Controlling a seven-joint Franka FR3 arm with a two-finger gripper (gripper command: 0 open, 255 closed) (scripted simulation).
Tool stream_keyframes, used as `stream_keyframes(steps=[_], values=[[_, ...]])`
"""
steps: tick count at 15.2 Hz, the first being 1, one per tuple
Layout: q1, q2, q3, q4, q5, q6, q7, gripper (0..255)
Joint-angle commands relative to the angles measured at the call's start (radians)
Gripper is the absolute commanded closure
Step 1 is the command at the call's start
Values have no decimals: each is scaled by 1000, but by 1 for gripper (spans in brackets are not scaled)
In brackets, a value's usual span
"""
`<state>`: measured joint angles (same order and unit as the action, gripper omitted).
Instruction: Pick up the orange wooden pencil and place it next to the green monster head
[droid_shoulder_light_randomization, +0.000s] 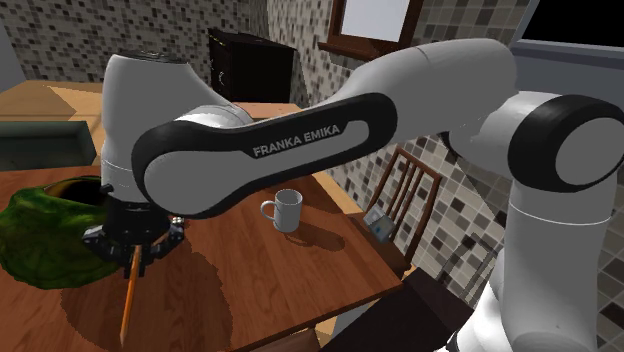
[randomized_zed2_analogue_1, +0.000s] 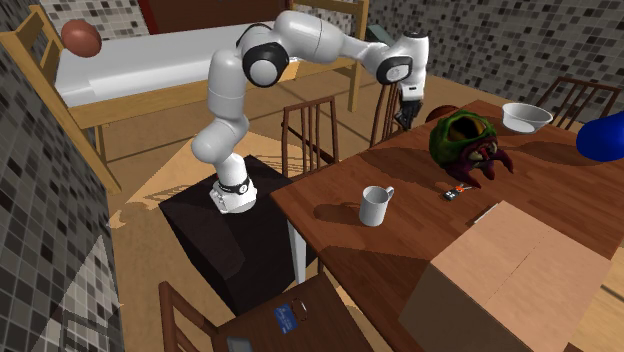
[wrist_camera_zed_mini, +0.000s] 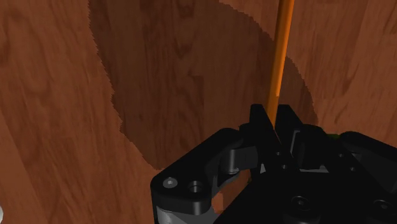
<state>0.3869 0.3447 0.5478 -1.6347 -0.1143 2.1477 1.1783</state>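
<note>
Wrist view: gripper clamped on orange pencil; long axis runs straight out from the grip; green monster head just beside, shoulder view's left.

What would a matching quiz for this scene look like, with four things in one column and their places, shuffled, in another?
Things:
1 orange pencil
2 white mug
3 green monster head
4 white bowl

Places:
A standing alone mid-table
B clasped between the black fingers
C at the second exterior view's upper right, beyond the head
D resting on the table close beside the fingers

Pairs: 1-B, 2-A, 3-D, 4-C
</note>
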Motion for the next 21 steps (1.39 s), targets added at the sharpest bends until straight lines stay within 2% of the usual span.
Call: stream_keyframes(steps=[1, 21], values=[[1, 8, -2, -18, -5, 25, 2, 255], [23, 108, -39, -145, -70, 242, 32, 255]])
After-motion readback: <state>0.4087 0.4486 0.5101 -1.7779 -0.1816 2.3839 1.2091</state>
